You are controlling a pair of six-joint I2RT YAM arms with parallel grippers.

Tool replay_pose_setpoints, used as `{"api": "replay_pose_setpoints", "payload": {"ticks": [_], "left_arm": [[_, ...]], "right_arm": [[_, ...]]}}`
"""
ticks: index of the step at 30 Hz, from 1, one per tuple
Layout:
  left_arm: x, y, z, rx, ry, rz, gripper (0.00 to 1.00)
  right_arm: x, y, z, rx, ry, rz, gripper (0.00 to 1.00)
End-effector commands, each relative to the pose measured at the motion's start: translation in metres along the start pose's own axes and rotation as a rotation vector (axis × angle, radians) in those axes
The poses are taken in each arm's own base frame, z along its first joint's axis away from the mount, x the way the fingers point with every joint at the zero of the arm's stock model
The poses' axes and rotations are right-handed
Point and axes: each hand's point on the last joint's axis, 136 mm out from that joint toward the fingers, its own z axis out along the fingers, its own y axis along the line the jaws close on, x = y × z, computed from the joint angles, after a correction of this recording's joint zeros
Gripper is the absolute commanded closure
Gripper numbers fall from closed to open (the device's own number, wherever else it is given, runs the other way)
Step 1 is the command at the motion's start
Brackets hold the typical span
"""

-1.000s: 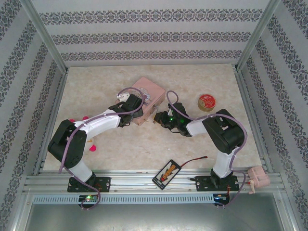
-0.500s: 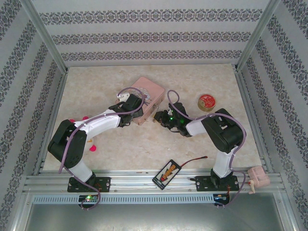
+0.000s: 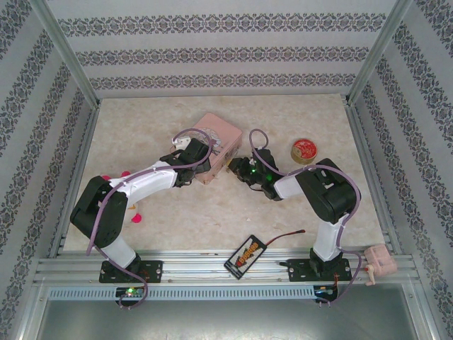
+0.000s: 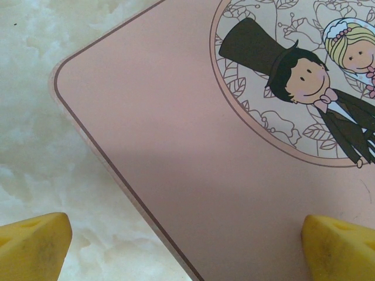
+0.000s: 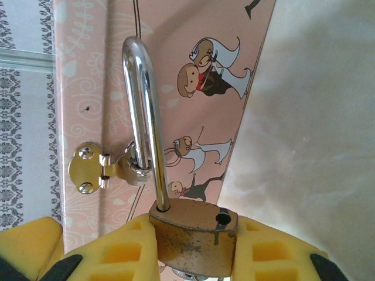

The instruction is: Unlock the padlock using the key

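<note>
1. Clamped by its body in the right pincer (image 5: 196, 253): padlock (image 5: 193, 233), beside the pink tin (image 5: 176, 64).
2. Shackle (image 5: 143, 123) hooked through the tin's latch (image 5: 120, 167); one hole atop the body empty.
3. Left pincer (image 4: 187, 240) wide, over the tin's lid.

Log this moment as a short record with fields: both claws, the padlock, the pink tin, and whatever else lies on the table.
left claw: open, holding nothing, fingertips spread over a corner of the pink tin's lid
right claw: shut on the padlock body
padlock: shackle threaded through the tin's brass hasp; one hole in the body looks empty, so it appears unlocked
pink tin: on the table between the two arms, cartoon wedding couple on the lid
other items: round red-lidded tin far right; black device with a cable at the near edge
</note>
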Motion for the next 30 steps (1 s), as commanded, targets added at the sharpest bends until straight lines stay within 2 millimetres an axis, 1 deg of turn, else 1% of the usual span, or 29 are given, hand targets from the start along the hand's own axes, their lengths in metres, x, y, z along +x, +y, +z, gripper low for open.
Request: {"api": "replay_pose_setpoints", "payload": {"ticks": [1, 13, 20, 30], "left_arm": [[0.0235, 0.0237, -0.0001, -0.077, 0.07, 0.059, 0.01], [0.023, 0.0246, 0.0003, -0.08, 0.067, 0.055, 0.01], [0.0241, 0.0256, -0.0002, -0.08, 0.069, 0.05, 0.01], [0.0259, 0.0316, -0.0009, -0.079, 0.069, 0.027, 0.01]], "right_arm": [[-0.0141, 0.01, 0.0018, -0.036, -0.048, 0.002, 1.0], [-0.0093, 0.0013, -0.0007, -0.018, -0.041, 0.005, 1.0], [-0.0112, 0.006, 0.001, -0.03, -0.041, 0.003, 1.0], [-0.0122, 0.0077, 0.0046, -0.035, -0.041, 0.006, 1.0]]}}
